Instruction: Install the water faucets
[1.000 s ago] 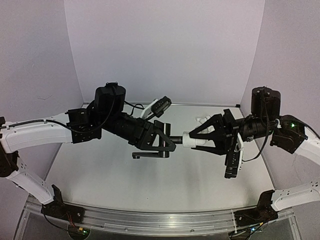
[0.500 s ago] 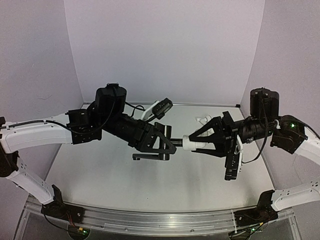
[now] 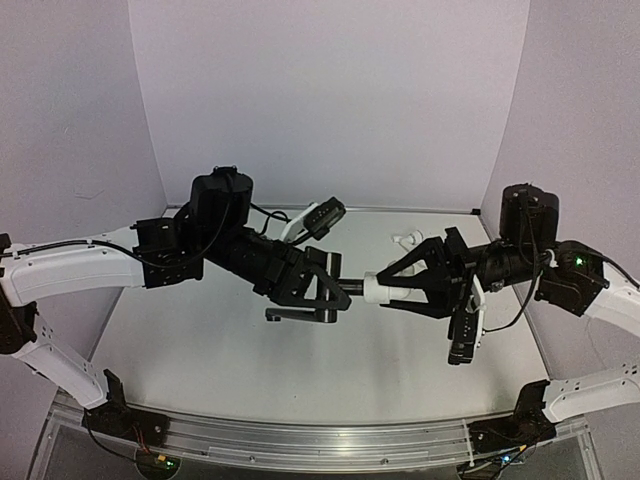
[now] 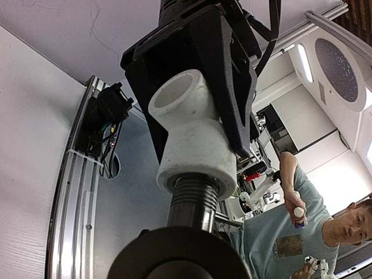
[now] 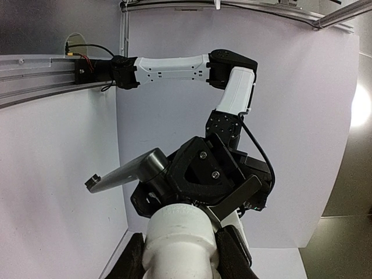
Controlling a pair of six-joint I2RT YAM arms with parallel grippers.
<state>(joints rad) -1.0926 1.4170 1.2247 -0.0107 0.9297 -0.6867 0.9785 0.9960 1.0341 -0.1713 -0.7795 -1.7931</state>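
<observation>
A robotics lab: plain white wall panels [image 3: 330, 100] enclose the bench behind a slotted aluminium rail [image 3: 300, 440]. Beyond that rail stands a man in a pale blue T-shirt [image 4: 273, 238], under ceiling strip lights [image 4: 305, 61].

Seemingly dark grey faucet [image 3: 298, 314], white fitting [image 3: 385, 289].

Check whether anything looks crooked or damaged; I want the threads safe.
Nothing stands out: the faucet in the left gripper and the white fitting in the right gripper meet in line, with a few threads showing between them.

surface: pale grey table [image 3: 200, 350] | on it: small white pipe fitting [image 3: 405, 240], far right
</observation>
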